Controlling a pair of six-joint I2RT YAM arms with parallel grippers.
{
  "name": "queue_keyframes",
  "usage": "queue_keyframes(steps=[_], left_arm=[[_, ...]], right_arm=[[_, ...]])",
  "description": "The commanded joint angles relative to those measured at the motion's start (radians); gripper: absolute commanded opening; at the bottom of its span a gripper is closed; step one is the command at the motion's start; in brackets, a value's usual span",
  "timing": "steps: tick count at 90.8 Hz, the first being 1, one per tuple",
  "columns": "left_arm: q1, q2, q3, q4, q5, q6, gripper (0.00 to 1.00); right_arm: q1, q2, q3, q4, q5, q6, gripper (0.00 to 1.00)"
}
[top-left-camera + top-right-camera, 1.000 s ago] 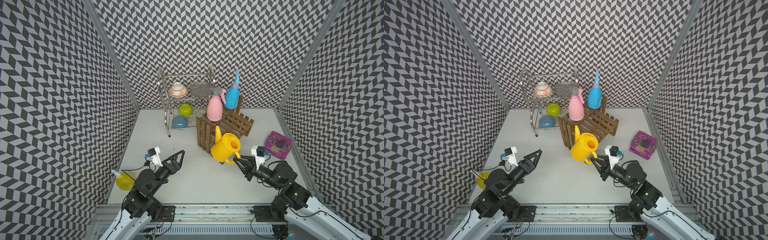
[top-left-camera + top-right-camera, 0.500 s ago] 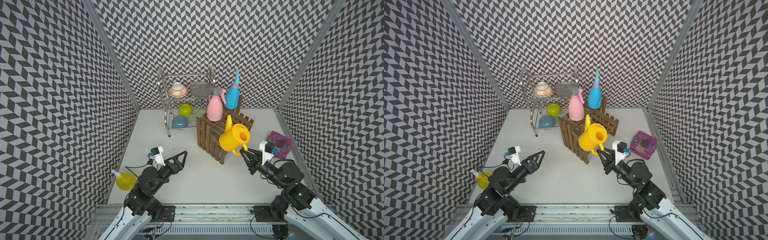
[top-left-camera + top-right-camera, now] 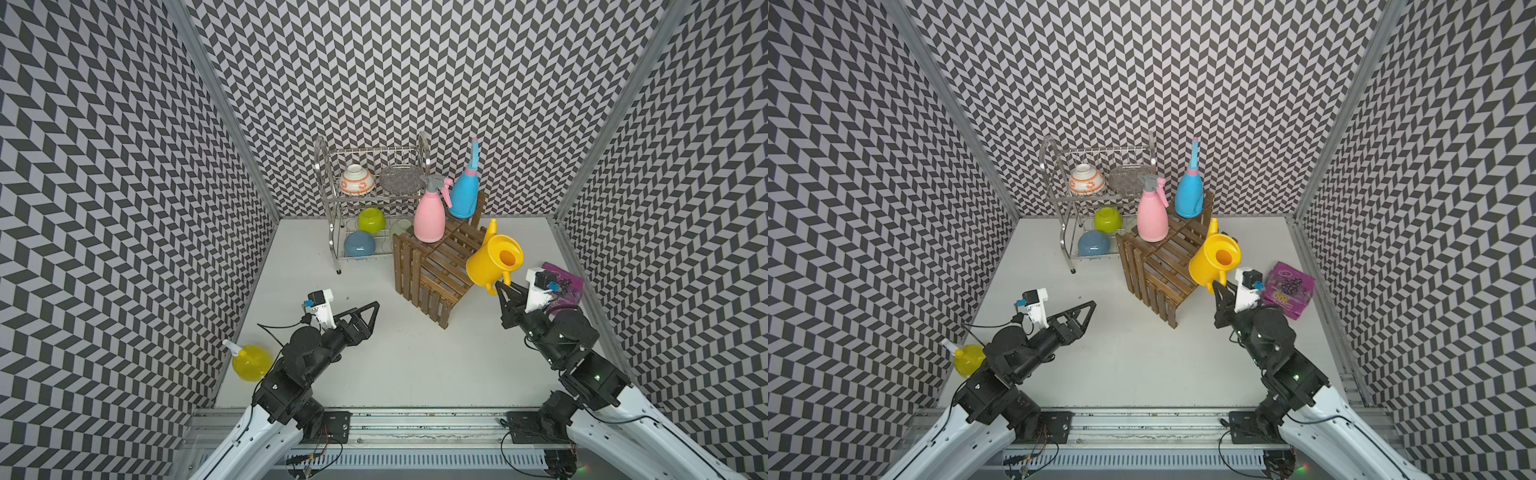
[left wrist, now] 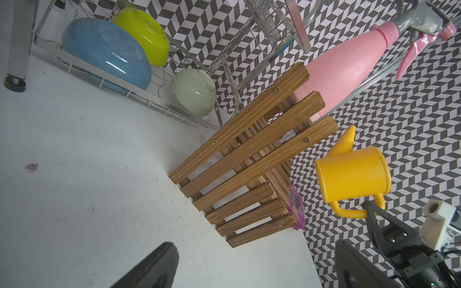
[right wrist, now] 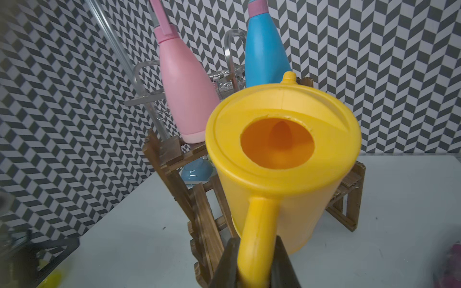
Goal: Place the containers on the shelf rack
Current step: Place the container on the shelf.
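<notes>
My right gripper pinches the yellow watering can by its handle, in the air beside the wooden shelf rack, while my left gripper hangs spread wide and empty.

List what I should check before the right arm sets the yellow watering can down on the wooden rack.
1. Grip: right gripper is shut on the handle of the watering can. Ok.
2. Landing spot: the lower tiers of the shelf rack are bare. Ok.
3. Alignment: whether the can's base hangs over a tier or beside the rack. Cannot tell.
4. Neighbours: pink spray bottle and blue spray bottle stand upright on the upper tiers, apart from the can. Ok.
5. Left gripper: open, empty, away from the rack. Ok.
6. Purple package lies close beside the right gripper; clearance for the arm: cannot tell.
</notes>
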Motion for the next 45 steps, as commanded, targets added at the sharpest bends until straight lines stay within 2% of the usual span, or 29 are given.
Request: queue_keyframes(steps=[1, 18, 45], left_arm=[[0.001, -0.005, 0.030, 0.029, 0.013, 0.032, 1.00], [0.001, -0.027, 0.026, 0.020, 0.015, 0.038, 1.00], [0.001, -0.050, 0.016, 0.016, 0.017, 0.035, 1.00]], right_arm=[[-0.061, 0.085, 0.066, 0.064, 0.022, 0.006, 0.00], [-0.171, 0.248, 0.134, 0.113, -0.028, -0.008, 0.00], [-0.212, 0.400, 0.215, 0.190, -0.056, -0.076, 0.00]])
